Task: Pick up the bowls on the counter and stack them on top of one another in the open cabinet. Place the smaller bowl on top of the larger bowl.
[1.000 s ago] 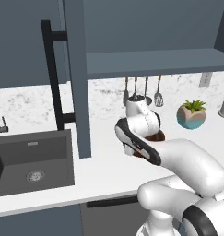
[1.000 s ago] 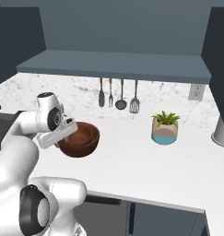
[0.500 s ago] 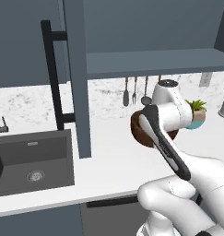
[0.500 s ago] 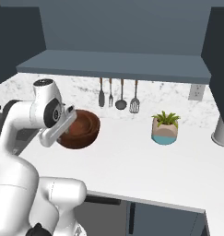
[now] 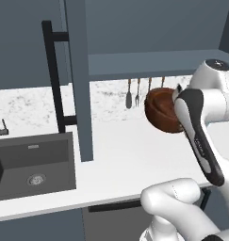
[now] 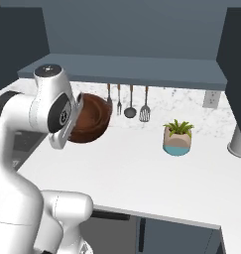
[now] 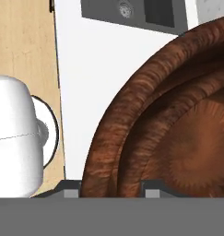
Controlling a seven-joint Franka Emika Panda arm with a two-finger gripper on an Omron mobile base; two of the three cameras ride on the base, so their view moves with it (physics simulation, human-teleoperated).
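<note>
Left base view, bowl: the larger bowl (image 5: 162,110), round, glossy reddish-brown wood, hangs tipped on its side at 2 o'clock, clear above the counter (image 5: 120,160) and just below the shelf of the cabinet (image 5: 153,61).
Left base view, contents: its inside is in view; the smaller bowl sits nested in it.
Left base view, room: bare white counter spreads below the bowl; the cabinet door (image 5: 78,80) stands open at 10 o'clock with its long black bar handle (image 5: 54,77); the dark inset sink (image 5: 33,164) lies at 8 o'clock.
Right base view, bowl: the bowl's deep hollow faces up and to the left and holds the smaller bowl.
Right base view, surroundings: utensils (image 6: 130,101) hang on the speckled wall just beside the bowl's rim; a potted plant (image 6: 178,138) stands well apart at 3 o'clock.
Hand view, claw: the gripper (image 7: 109,188) is clamped over the bowl's rim, one finger tip either side of the wooden wall.
Hand view, texture: ringed wood grain, with white counter behind.
</note>
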